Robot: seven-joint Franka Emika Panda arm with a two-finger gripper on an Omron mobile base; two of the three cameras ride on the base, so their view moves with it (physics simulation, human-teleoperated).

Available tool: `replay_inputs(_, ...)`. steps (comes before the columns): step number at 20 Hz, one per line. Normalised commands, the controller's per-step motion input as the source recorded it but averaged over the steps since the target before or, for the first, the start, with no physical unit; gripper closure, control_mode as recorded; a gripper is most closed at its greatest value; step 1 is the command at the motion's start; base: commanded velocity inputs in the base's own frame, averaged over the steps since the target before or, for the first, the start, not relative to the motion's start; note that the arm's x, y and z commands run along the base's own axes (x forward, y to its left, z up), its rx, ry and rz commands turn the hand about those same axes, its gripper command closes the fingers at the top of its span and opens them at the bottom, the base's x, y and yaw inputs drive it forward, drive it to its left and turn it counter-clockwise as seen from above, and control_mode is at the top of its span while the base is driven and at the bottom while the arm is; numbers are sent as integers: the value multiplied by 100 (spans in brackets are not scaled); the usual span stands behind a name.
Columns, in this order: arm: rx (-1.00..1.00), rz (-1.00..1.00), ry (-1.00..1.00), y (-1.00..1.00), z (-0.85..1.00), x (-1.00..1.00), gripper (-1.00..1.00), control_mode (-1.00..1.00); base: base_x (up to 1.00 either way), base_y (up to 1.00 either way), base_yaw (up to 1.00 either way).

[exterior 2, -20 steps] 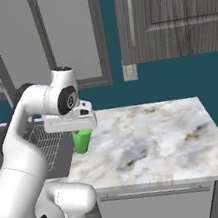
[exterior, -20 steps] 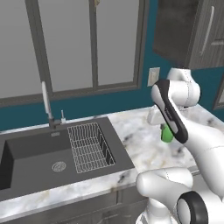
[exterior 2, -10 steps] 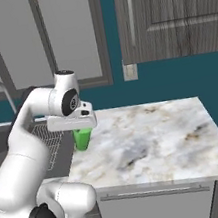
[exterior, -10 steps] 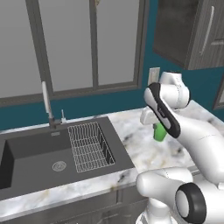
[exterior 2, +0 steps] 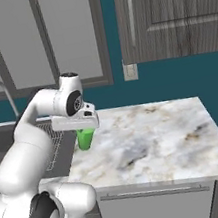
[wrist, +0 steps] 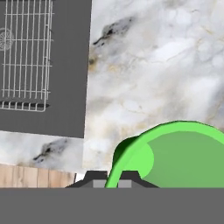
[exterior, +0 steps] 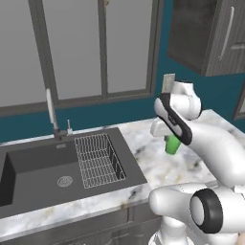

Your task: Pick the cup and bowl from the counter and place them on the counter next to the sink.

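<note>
One slip risk: your claw pinches the cup by its rim above the table; releasing high could tip it toward the sink.

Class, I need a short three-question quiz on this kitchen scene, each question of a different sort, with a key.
1. True or false: the cup is green.
2. Multiple choice: The wire rack lies A) on the marble counter; B) inside the sink; C) on the window sill.
3. Fill in: The gripper has its fingers closed on the rim of the ____.

Key: 1 true. 2 B. 3 cup; the hand view shows the rim between the finger tips, above the counter right of the sink.
</note>
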Motion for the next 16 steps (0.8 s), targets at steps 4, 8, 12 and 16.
replay_inputs(4,0,-6,0,0,-50,3,100,-100,0,0,0)
replay_inputs(8,-2,-6,0,0,-41,0,100,-100,0,0,0)
replay_inputs(12,-2,-7,0,7,-16,0,100,-100,0,0,0)
replay_inputs(16,-8,-7,0,17,-21,5,100,-100,0,0,0)
